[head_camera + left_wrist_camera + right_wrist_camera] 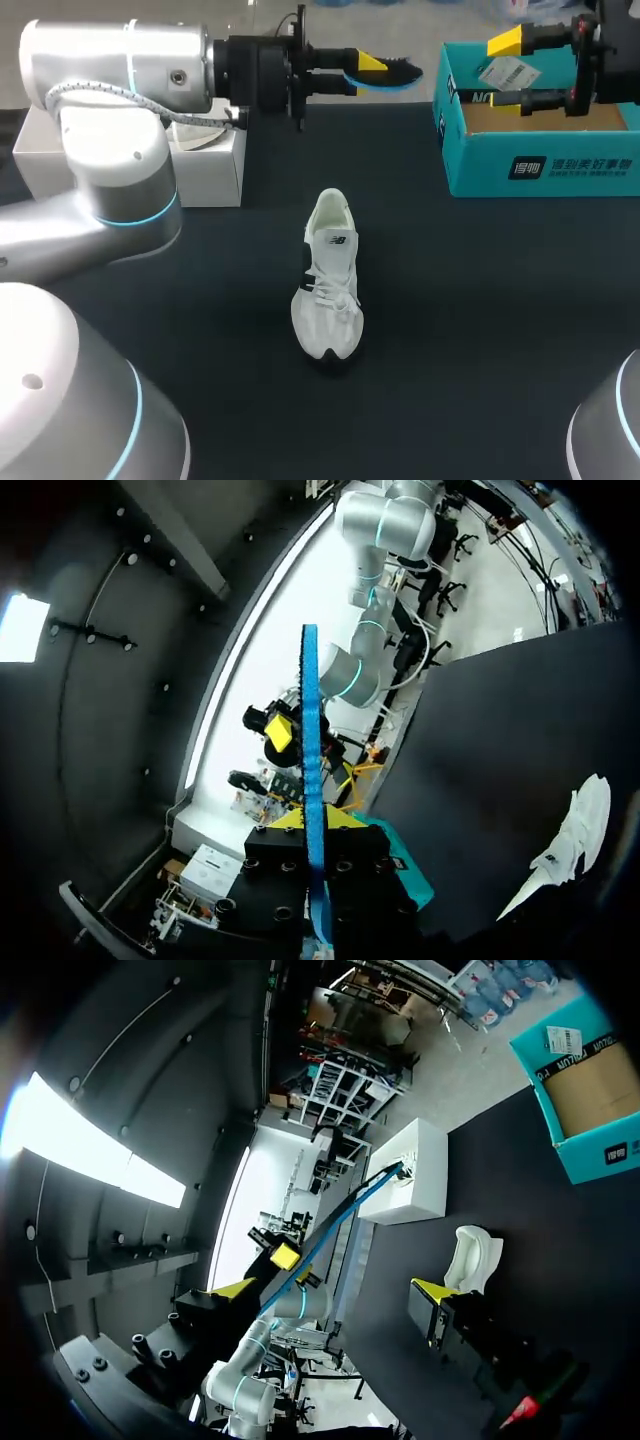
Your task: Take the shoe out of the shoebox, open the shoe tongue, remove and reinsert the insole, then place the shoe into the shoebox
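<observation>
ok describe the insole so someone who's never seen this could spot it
Find the left arm at the far side of the black table. Its claw holds the insole in the air, between the white box and the teal shoebox. It is the only thin blue-edged piece; the shoe is white.

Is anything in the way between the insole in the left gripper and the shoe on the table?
Nothing visible. The left gripper holds the insole in the air over the far side of the table, and the shoe lies alone mid-table. The shoebox, the right gripper and the white box are all off to the sides.
</observation>
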### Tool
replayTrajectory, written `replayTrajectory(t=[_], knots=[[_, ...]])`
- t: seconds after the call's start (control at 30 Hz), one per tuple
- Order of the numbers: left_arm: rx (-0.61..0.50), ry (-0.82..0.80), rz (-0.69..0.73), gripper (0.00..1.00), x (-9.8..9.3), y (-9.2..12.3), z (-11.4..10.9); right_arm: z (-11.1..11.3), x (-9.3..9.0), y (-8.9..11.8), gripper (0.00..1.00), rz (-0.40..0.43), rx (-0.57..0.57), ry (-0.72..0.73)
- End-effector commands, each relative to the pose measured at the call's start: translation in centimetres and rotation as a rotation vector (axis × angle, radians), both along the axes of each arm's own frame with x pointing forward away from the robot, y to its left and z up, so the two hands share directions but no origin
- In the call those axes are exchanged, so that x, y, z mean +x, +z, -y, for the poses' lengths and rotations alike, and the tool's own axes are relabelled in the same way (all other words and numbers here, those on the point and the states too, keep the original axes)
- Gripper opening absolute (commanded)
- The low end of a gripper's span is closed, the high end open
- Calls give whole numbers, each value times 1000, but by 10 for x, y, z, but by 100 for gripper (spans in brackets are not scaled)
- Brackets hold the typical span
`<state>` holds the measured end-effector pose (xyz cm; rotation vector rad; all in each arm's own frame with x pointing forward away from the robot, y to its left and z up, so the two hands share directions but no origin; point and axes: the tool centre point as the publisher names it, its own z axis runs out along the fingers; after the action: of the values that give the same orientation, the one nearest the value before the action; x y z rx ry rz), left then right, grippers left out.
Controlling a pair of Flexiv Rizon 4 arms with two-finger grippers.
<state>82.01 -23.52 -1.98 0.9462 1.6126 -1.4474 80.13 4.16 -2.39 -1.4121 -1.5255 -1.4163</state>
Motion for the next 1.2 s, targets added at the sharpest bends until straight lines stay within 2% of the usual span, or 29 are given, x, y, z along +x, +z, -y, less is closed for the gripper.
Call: replayTrajectory(t=[0.03,0.13,0.2,0.23,0.27,0.3,0.33,0.37,0.4,0.43,0.9,0.97,1.0,1.03,1.13,1.17,1.2], knots=[[48,-53,-289,0,4,5,0,-1,1,0,100,-2,-2,0],[48,-53,-289,0,4,5,0,-1,1,0,100,-2,-2,0],[-19,-69,-508,0,8,6,0,-1,1,0,100,-2,-2,0],[-87,-35,-609,0,10,10,-2,-1,1,0,100,-2,-2,0],[-101,-36,-761,0,13,10,-3,-1,1,0,100,-2,-2,0],[-91,-30,-846,0,13,9,-4,-1,1,0,100,-2,-2,0],[-138,-18,-972,0,13,10,-6,-1,1,0,100,-2,-2,0],[-123,-99,-1091,0,12,8,-6,-1,1,0,100,-2,-2,0],[-156,-152,-1130,0,9,9,-6,-1,1,0,100,-2,-2,0],[-98,-151,-1141,0,8,9,-6,-1,1,0,100,-2,-2,0],[-98,-151,-1141,0,8,9,-6,-1,1,0,100,-2,-2,0],[-162,-109,-1369,0,10,7,-8,-1,1,0,100,-2,-2,0],[-208,-70,-1533,0,9,5,-9,-1,1,0,100,-2,-2,0],[-211,-78,-1637,0,6,3,-10,-1,1,0,100,-2,-2,0],[-222,-59,-1844,0,0,1,-10,-1,1,0,100,-2,-2,0],[-248,-82,-1887,0,1,1,-11,-1,1,0,100,-2,-2,0],[-228,-108,-1956,0,-1,1,-11,-1,1,0,100,-2,-2,0]])
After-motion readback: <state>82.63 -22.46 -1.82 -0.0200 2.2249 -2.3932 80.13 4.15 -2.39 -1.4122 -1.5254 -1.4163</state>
